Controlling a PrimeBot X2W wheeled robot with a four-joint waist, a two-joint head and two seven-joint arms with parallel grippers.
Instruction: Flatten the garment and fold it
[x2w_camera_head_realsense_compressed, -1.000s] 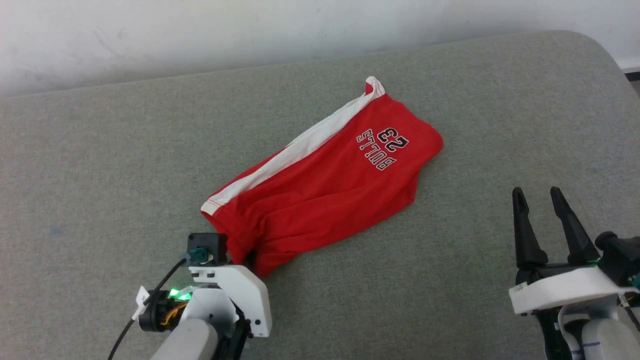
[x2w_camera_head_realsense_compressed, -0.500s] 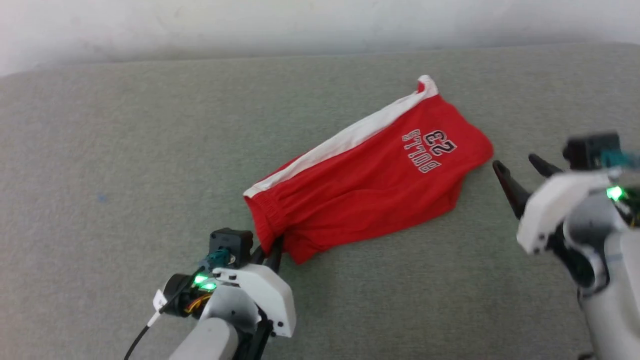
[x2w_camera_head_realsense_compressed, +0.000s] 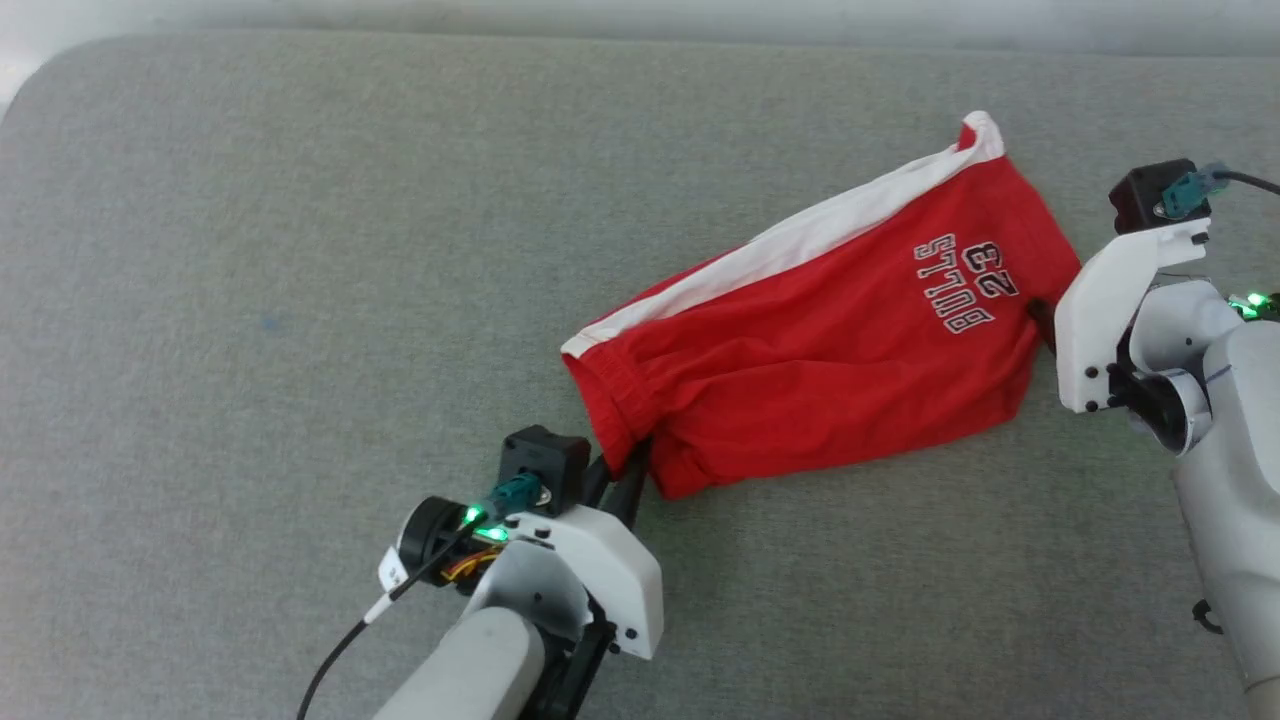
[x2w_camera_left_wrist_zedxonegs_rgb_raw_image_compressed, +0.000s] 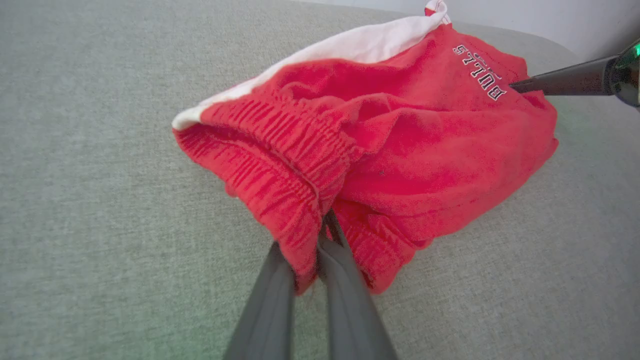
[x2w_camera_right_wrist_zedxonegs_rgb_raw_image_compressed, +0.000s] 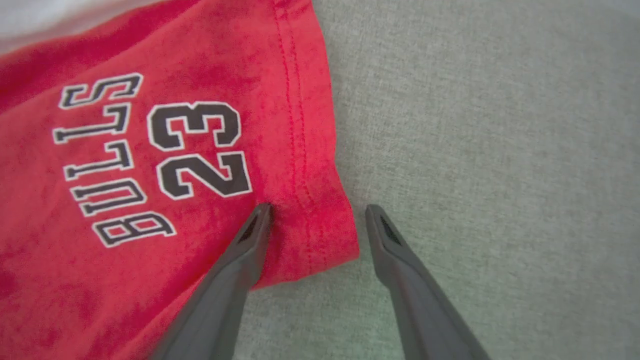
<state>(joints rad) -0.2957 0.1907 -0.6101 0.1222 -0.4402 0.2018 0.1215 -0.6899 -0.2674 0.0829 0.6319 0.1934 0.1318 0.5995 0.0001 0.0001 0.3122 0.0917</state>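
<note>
1. The red soft-fabric basketball shorts (x2w_camera_head_realsense_compressed: 820, 350) with a white side stripe lie bunched on the grey upholstered cushion (x2w_camera_head_realsense_compressed: 300, 250), not yet flat.
2. The left gripper (x2w_camera_left_wrist_zedxonegs_rgb_raw_image_compressed: 320, 240) has just pinched tight on the shorts' elastic waistband corner.
3. The right gripper (x2w_camera_right_wrist_zedxonegs_rgb_raw_image_compressed: 317, 212) has swung over to the shorts' printed leg hem. Its fingers are spread, 1 on the cloth and 1 beyond the edge.
4. Once it closes, both ends could likely be pulled taut.

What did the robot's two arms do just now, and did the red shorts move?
The left gripper shut its jaws on the elastic waistband of the red shorts. The right gripper swung up from the near side to the printed leg's hem, jaws open astride its edge. The shorts lie bunched on the grey cushion as before. The head camera turned too.
</note>
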